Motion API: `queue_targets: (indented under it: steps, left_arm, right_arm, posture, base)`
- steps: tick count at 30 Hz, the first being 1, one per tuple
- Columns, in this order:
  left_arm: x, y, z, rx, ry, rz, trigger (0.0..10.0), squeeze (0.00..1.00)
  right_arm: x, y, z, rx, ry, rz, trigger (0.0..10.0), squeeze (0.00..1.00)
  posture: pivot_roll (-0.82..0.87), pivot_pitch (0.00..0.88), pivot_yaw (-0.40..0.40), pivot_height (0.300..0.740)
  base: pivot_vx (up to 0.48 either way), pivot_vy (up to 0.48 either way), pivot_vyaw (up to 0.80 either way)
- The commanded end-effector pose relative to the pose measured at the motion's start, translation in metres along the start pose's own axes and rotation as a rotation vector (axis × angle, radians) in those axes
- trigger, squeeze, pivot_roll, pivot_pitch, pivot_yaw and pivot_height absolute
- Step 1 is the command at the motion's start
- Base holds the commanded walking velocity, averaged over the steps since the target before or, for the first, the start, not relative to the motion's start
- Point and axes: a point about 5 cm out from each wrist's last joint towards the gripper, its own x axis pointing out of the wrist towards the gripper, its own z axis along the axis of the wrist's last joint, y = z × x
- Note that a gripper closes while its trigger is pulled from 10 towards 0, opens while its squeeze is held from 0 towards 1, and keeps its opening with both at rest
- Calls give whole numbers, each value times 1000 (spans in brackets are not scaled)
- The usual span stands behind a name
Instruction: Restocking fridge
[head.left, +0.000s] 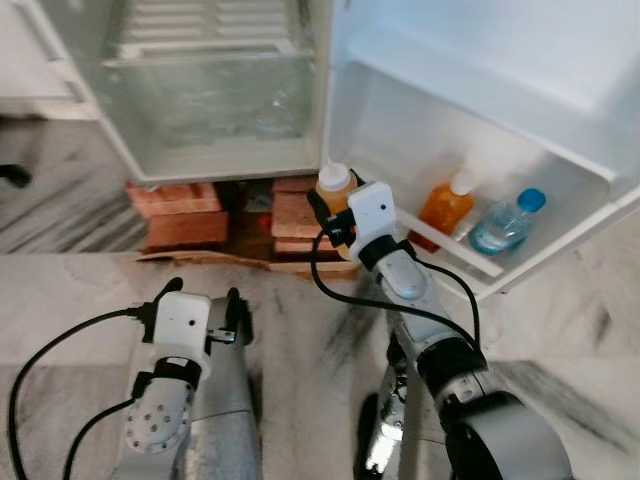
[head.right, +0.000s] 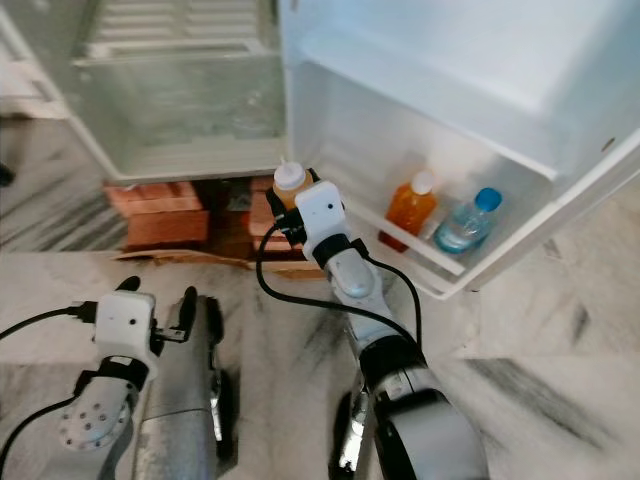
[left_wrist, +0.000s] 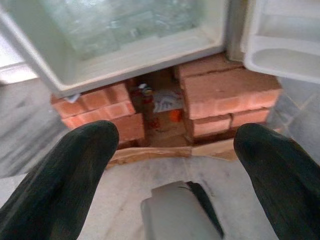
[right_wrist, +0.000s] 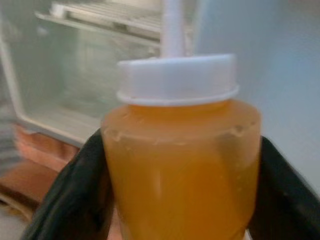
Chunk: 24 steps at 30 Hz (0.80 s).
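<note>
my right tool is clamped on a squeeze bottle of orange liquid, one black finger pressed to each side. the bottle is upright, white cap and nozzle up, held off the floor just beside the near end of the door shelf, in front of the open fridge. the nozzle tip is cut off in the wrist view, and the bottle's lower half is hidden behind the tool in the head views. no label or writing readable on it.

my left tool is low by my body, fingers spread wide with nothing between them.

in the door shelf: a second orange bottle with a white cap, and beside it a clear bottle with a blue cap. labels too small to read.

fridge stands on red bricks; small litter in the gap between the stacks, too blurred to identify. the bottom drawer is frosted, contents unclear. fridge top is cut off.
</note>
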Motion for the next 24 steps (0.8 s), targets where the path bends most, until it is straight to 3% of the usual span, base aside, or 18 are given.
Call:
queue_targets:
  steps: [1,6,9,13,19,20,24]
  left_arm:
    - [-7,0,-6,16,42,-4,10000,0]
    - [-18,0,-3,17,67,-1,10000,0]
    - [-20,1,-2,17,73,1,10000,0]
    - [-20,0,-2,17,79,-5,10000,0]
    - [-18,0,-2,17,89,-13,10000,0]
    - [-18,0,-2,18,93,-15,10000,0]
    - [-18,0,-3,19,97,-20,10000,0]
  right_arm:
    - [2,1,4,-39,-33,-9,10000,0]
    - [21,-27,26,-297,-92,-144,10000,0]
    - [23,-40,31,-341,-116,-198,10000,0]
    - [20,-44,29,-412,-125,-210,10000,0]
    - [6,-47,4,-353,-3,-234,10000,0]
    - [-2,-46,-10,-281,68,-256,10000,0]
    - [-10,-45,-23,-224,133,-276,10000,0]
  posture:
    - [286,386,-28,507]
    - [312,410,-28,507]
    - [310,411,-28,507]
    - [304,415,-26,507]
    - [306,417,-20,507]
    - [306,417,-17,507]
    - [306,418,-15,507]
  base:
    - [0,0,0]
    - [0,0,0]
    - [0,0,0]
    - [0,0,0]
    - [0,0,0]
    - [0,0,0]
    - [0,0,0]
